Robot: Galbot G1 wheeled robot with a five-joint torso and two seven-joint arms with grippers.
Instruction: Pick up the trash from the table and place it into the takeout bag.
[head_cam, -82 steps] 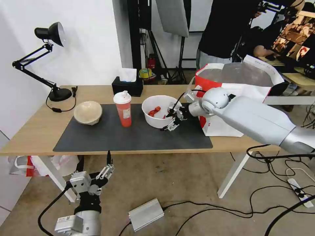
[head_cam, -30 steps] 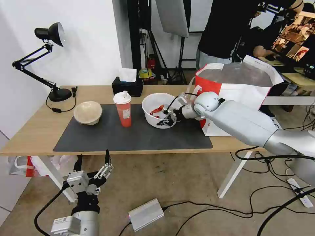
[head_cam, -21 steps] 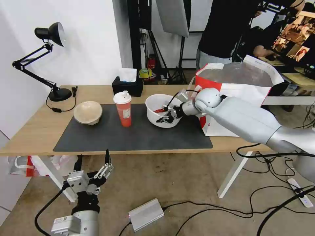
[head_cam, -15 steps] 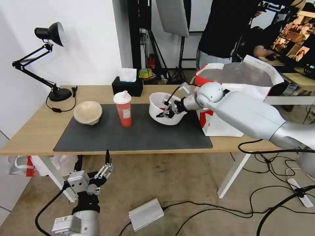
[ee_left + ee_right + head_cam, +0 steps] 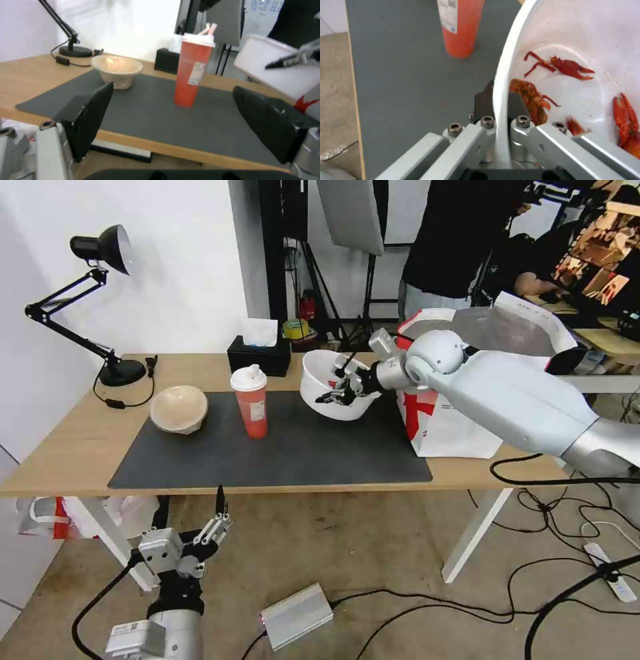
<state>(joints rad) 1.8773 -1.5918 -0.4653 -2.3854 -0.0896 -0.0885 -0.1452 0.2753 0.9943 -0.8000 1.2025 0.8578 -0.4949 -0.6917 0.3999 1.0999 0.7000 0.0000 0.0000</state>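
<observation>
Since the earlier frames, the white bowl point(image 5: 333, 383) has come up off the mat point(image 5: 267, 453) and now hangs tilted above its back edge, closer to the takeout bag point(image 5: 460, 430) than it was. The right gripper point(image 5: 339, 388) pinches the bowl's rim, one finger inside the wall and one outside, as the right wrist view shows point(image 5: 496, 105); red crayfish scraps point(image 5: 568, 66) lie against the bowl's inner wall. Nothing else on the table point(image 5: 73, 447) has shifted. The red cup point(image 5: 250, 402) with its white lid stands upright on the mat to the left of the bowl, and the beige bowl point(image 5: 179, 409) sits farther left at the mat's corner. A black tissue box point(image 5: 259, 355) stands behind the cup, and a black desk lamp point(image 5: 100, 307) sits at the table's far left end. The bag stands on the table to the right of the lifted bowl, its mouth open and silvery inside. In front of the table's front edge, the left gripper point(image 5: 190, 530) is held above table height with its fingers point(image 5: 88, 117) spread wide, holding nothing. Cables point(image 5: 587, 580) trail over the bare floor.
</observation>
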